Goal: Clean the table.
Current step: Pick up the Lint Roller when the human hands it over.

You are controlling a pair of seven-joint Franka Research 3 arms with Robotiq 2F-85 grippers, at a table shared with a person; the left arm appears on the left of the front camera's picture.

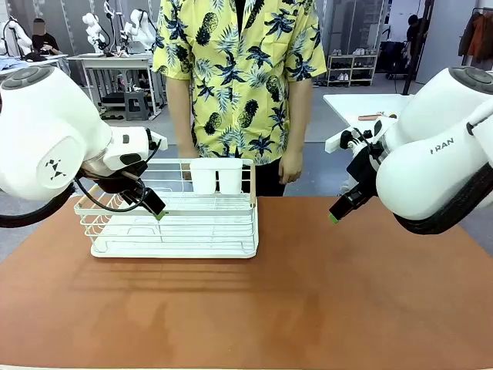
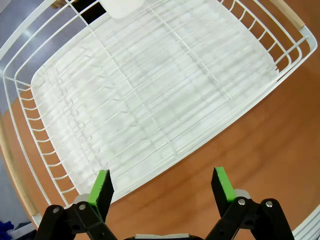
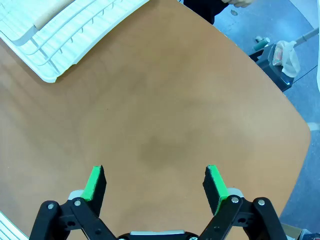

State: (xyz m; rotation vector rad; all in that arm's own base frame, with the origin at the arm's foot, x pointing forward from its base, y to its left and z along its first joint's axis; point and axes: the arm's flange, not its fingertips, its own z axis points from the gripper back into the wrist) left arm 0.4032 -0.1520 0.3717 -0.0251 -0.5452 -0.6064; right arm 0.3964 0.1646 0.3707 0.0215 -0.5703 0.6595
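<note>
Reddish-brown bench [image 1: 308, 293] fills the lower frame, white rack [image 1: 173, 223] at its left, a person [image 1: 239, 77] standing behind. My right tool [image 3: 153, 170] gapes wide above the bench; my left tool [image 2: 161, 175], equally wide, over the rack's rim.

The light was bright and even, falling from above. On the table [image 1: 308, 293] it left a dull sheen near me, with pale, blurry reflections, and only a soft shadow lay under the rack [image 1: 177, 248]. My left arm [image 1: 46, 131] and right arm [image 1: 439, 162], close to the camera, looked nearly washed out. My wrist cameras bent things: the rack's wires bowed at the edges, and the table's far rim curved. A faint dark patch lay beyond my right gripper [image 3: 154, 175]. Edges were crisp.
</note>
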